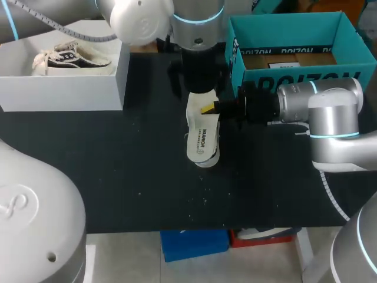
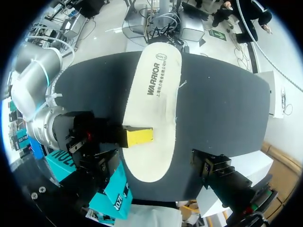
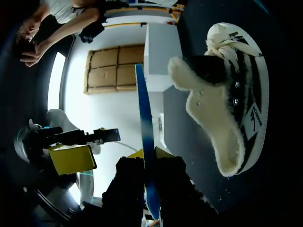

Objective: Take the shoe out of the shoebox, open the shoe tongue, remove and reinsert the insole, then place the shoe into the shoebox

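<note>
**Insole out; reinsert and boxing still to do**

Shoe [image 3: 227, 94] on table, outside teal shoebox [image 1: 283, 79]. Insole [image 1: 202, 138] held level just above shoe, clamped edge-on between fingers of right gripper [image 3: 149, 155], reaching in sideways. Left gripper [image 3: 83, 149] hovering over insole, fingers seemingly apart, holding nothing

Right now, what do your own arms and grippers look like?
Both arms are smooth silver-white tubes, left arm and right arm, with glowing light-blue rings at the joints. A pale banded cable runs beside the right one. The right gripper is black and blocky, its fingertips bright yellow.
</note>
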`<state>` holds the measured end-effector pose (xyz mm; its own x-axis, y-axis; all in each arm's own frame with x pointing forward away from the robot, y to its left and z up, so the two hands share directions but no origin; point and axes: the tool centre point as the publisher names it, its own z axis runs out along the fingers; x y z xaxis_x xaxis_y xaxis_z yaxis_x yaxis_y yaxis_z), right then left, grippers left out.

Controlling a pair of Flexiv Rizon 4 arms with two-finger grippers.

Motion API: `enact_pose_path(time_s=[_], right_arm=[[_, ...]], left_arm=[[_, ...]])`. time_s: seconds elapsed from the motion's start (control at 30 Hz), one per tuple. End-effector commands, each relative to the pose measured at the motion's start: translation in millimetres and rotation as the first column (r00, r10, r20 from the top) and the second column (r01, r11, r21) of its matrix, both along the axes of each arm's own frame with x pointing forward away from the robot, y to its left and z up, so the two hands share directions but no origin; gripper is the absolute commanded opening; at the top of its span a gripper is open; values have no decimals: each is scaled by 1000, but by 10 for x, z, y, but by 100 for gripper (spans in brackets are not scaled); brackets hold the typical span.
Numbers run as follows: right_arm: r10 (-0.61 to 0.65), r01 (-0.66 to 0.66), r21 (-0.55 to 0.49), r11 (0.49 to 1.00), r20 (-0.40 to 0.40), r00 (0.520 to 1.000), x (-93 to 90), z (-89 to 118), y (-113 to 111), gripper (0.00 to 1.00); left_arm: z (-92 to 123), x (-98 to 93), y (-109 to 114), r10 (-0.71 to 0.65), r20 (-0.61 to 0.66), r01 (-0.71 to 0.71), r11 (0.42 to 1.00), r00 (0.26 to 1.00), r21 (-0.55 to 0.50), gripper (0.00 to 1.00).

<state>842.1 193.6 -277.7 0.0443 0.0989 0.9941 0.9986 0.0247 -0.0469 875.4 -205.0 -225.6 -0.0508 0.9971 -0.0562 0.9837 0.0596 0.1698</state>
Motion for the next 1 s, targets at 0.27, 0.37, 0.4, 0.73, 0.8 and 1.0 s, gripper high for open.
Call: enact_pose_path(time_s=[0.27, 0.37, 0.4, 0.73, 0.8, 1.0], right_arm=[[-2, 2, -1, 1000, 0, 1000, -3, -7, 9, 0], [-2, 2, -1, 1000, 0, 1000, -3, -7, 9, 0], [-2, 2, -1, 1000, 0, 1000, -3, -7, 9, 0], [-2, 2, -1, 1000, 0, 1000, -3, -7, 9, 0], [-2, 2, -1, 1000, 0, 1000, -3, -7, 9, 0], [-2, 2, -1, 1000, 0, 1000, -3, -7, 9, 0]], left_arm=[[-46, 304, 5, -2, 0, 2, 1000, 1000, -13, 100], [-34, 331, 2, -1, 3, 1, 1000, 1000, -20, 100], [-18, 327, -2, -2, 8, 2, 1000, 1000, -24, 100], [129, -46, 43, -6, 33, 7, 1000, 999, -27, 100], [147, -169, 54, -7, 41, 8, 1000, 999, -22, 100], [162, -558, 122, -24, 44, 25, 1000, 999, -18, 100]])
